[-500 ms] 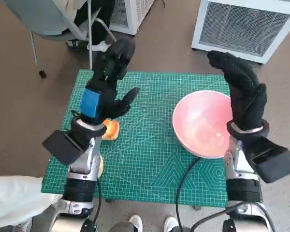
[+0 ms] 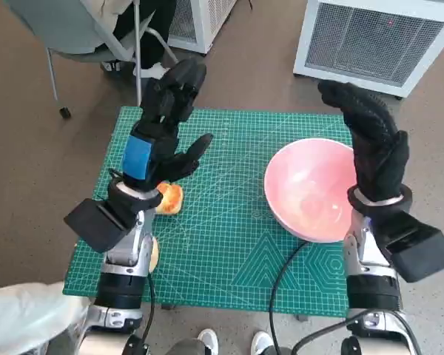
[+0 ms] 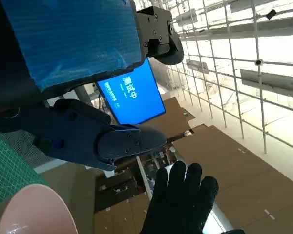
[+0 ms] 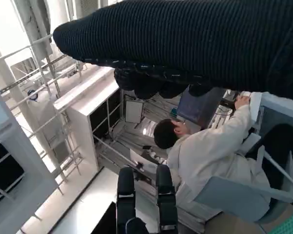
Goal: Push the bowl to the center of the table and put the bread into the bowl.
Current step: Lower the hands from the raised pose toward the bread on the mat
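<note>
A pink bowl (image 2: 311, 188) sits on the right half of the green cutting mat (image 2: 229, 244); its rim (image 3: 34, 207) also shows in the left wrist view. My right hand (image 2: 370, 144) is raised beside the bowl's right edge, fingers close together, holding nothing. A golden piece of bread (image 2: 170, 197) lies on the mat's left side, partly hidden under my left wrist. My left hand (image 2: 163, 129) hovers above and beyond the bread with its fingers spread and empty. The gloved right hand (image 3: 183, 202) also appears in the left wrist view.
A white grilled unit (image 2: 377, 41) stands on the floor beyond the table's far right. A chair with a seated person (image 2: 126, 29) is beyond the far left corner. A person in a pale coat (image 4: 210, 156) shows in the right wrist view. White cloth (image 2: 26, 318) lies at the near left.
Almost nothing has moved. The bowl and bread lie where they were, and both hands stay raised and empty.
</note>
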### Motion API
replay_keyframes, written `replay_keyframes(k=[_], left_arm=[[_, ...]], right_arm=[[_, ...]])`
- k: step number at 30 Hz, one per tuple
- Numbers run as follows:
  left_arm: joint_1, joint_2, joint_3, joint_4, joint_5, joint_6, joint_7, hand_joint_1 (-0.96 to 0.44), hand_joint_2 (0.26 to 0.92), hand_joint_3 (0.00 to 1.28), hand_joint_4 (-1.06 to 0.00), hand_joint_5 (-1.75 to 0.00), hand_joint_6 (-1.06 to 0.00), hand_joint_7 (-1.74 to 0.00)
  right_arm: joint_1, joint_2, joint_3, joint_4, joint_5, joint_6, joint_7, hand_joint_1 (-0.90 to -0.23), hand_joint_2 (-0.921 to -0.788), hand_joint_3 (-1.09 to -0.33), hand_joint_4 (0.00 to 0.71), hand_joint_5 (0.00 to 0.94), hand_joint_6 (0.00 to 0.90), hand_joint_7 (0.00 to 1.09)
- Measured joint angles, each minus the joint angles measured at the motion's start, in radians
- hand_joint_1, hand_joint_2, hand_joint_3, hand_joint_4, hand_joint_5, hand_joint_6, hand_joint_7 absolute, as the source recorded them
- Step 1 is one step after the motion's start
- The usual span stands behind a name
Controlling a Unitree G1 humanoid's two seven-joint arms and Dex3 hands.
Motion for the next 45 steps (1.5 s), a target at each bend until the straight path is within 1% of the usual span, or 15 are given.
replay_keyframes(k=[3, 10, 11, 12, 13, 16, 18, 20, 24, 30, 31, 36, 39, 40, 45], left_arm=[[0.001, -0.001, -0.001, -0.006, 0.0, 0.004, 0.0, -0.37, 0.921, 0.42, -0.22, -0.01, 0.0, -0.63], [0.005, -0.001, -0.001, -0.027, -0.006, 0.009, 0.0, -0.37, 0.921, 0.42, -0.21, -0.01, 0.0, -0.63], [0.006, -0.001, -0.001, -0.027, -0.007, 0.009, 0.0, -0.37, 0.921, 0.42, -0.21, -0.01, 0.0, -0.63], [0.007, -0.001, -0.001, -0.027, -0.008, 0.009, 0.0, -0.37, 0.921, 0.42, -0.21, -0.01, 0.0, -0.63], [0.009, -0.002, -0.001, -0.027, -0.009, 0.009, 0.0, -0.37, 0.921, 0.42, -0.22, -0.01, 0.0, -0.63], [0.014, -0.002, 0.0, -0.027, -0.011, 0.009, -0.001, -0.37, 0.921, 0.42, -0.22, -0.01, 0.0, -0.63], [0.016, -0.002, 0.001, -0.027, -0.014, 0.009, -0.002, -0.37, 0.921, 0.42, -0.22, -0.01, 0.0, -0.63], [0.018, -0.001, 0.002, -0.027, -0.018, 0.01, -0.003, -0.37, 0.921, 0.42, -0.22, -0.01, 0.0, -0.63], [0.021, -0.001, 0.005, -0.027, -0.033, 0.011, -0.007, -0.37, 0.921, 0.42, -0.22, -0.01, 0.0, -0.63], [0.023, -0.001, 0.009, -0.027, -0.041, 0.013, -0.008, -0.37, 0.921, 0.41, -0.23, -0.01, 0.0, -0.63], [0.023, -0.001, 0.009, -0.027, -0.041, 0.014, -0.009, -0.37, 0.921, 0.41, -0.23, -0.01, 0.0, -0.63], [0.025, -0.001, 0.009, -0.027, -0.041, 0.015, -0.008, -0.36, 0.921, 0.41, -0.23, -0.01, 0.0, -0.64], [0.026, -0.001, 0.01, -0.027, -0.041, 0.015, -0.008, -0.36, 0.921, 0.41, -0.23, -0.01, 0.0, -0.64], [0.026, -0.001, 0.011, -0.027, -0.041, 0.015, -0.008, -0.36, 0.921, 0.41, -0.23, -0.01, 0.0, -0.64], [0.026, 0.001, 0.014, -0.027, -0.041, 0.015, -0.009, -0.36, 0.921, 0.41, -0.23, -0.02, 0.0, -0.65]], right_arm=[[0.001, -0.011, -0.013, 0.01, 0.001, -0.01, 0.001, -0.605, -0.921, -0.746, 0.335, 0.0, 0.284, 0.13], [0.004, -0.079, -0.076, 0.075, 0.022, -0.046, 0.006, -0.595, -0.921, -0.8, 0.314, 0.0, 0.269, 0.14], [0.006, -0.09, -0.088, 0.088, 0.023, -0.051, 0.005, -0.592, -0.921, -0.812, 0.31, 0.0, 0.237, 0.19], [0.008, -0.1, -0.099, 0.101, 0.023, -0.057, 0.0, -0.591, -0.921, -0.819, 0.308, 0.0, 0.182, 0.29], [0.011, -0.112, -0.111, 0.115, 0.022, -0.063, -0.008, -0.589, -0.921, -0.825, 0.306, 0.0, 0.137, 0.37], [0.02, -0.139, -0.15, 0.164, 0.005, -0.082, -0.054, -0.587, -0.921, -0.831, 0.304, 0.001, 0.08, 0.46], [0.028, -0.155, -0.17, 0.198, -0.011, -0.092, -0.087, -0.587, -0.921, -0.831, 0.304, 0.001, 0.066, 0.48], [0.035, -0.171, -0.192, 0.246, -0.024, -0.104, -0.124, -0.586, -0.921, -0.827, 0.305, 0.001, 0.072, 0.47], [0.038, -0.197, -0.225, 0.358, -0.047, -0.116, -0.188, -0.585, -0.921, -0.814, 0.306, 0.0, 0.121, 0.4], [0.037, -0.214, -0.258, 0.503, -0.049, -0.109, -0.265, -0.585, -0.921, -0.8, 0.305, 0.0, 0.161, 0.37], [0.036, -0.215, -0.261, 0.523, -0.049, -0.103, -0.275, -0.579, -0.921, -0.802, 0.299, 0.0, 0.174, 0.35], [0.035, -0.215, -0.27, 0.605, -0.048, -0.061, -0.301, -0.564, -0.921, -0.808, 0.288, 0.0, 0.198, 0.31], [0.034, -0.213, -0.274, 0.641, -0.047, -0.031, -0.306, -0.541, -0.921, -0.817, 0.277, 0.0, 0.206, 0.3], [0.033, -0.212, -0.275, 0.651, -0.047, -0.019, -0.307, -0.528, -0.921, -0.814, 0.274, 0.0, 0.215, 0.28], [0.028, -0.191, -0.277, 0.693, -0.047, 0.05, -0.306, -0.534, -0.921, -0.808, 0.238, 0.001, 0.215, 0.23]])
